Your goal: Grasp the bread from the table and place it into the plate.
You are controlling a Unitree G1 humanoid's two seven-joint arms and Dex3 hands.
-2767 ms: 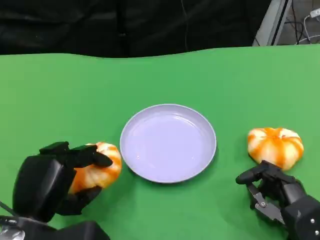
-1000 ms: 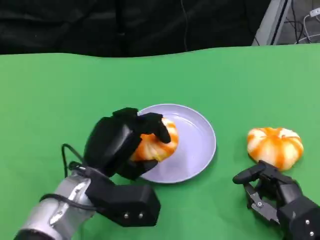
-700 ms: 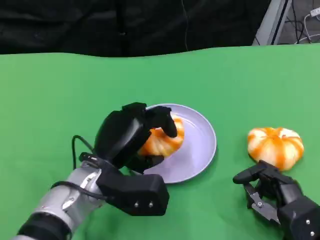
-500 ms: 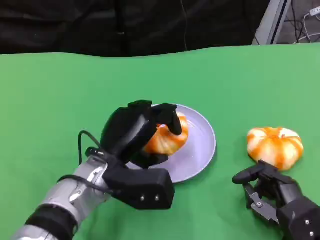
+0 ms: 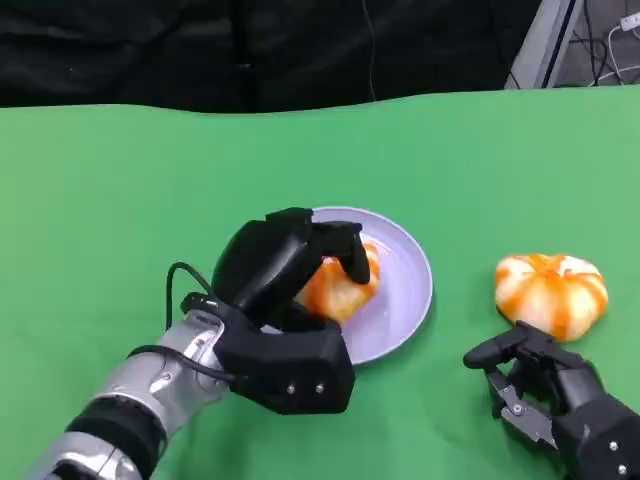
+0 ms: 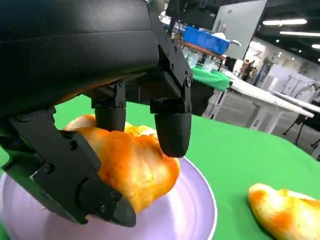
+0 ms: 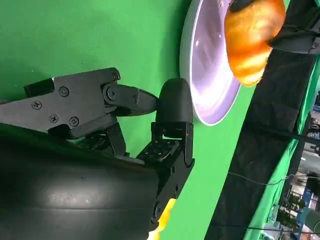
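Note:
My left hand (image 5: 285, 265) grips an orange-and-white bread roll (image 5: 340, 285) just over the lavender plate (image 5: 405, 285), near its middle. The left wrist view has the roll (image 6: 132, 167) pinched between black fingers (image 6: 170, 127) low above the plate (image 6: 192, 215). A second bread roll (image 5: 550, 290) lies on the green table to the right of the plate, also seen in the left wrist view (image 6: 285, 212). My right hand (image 5: 545, 390) rests low on the table just in front of that roll, fingers closed and holding nothing. In the right wrist view, the plate (image 7: 205, 75) and the held roll (image 7: 250, 37) lie beyond my right hand (image 7: 150, 120).
The green tablecloth (image 5: 150, 190) runs to a black backdrop at the far edge. A metal stand and cables (image 5: 540, 45) sit at the back right, off the table.
My left hand carried the roll from the table at the left up and rightward to the plate's middle, and has been lowering there. The right hand and second roll stayed put.

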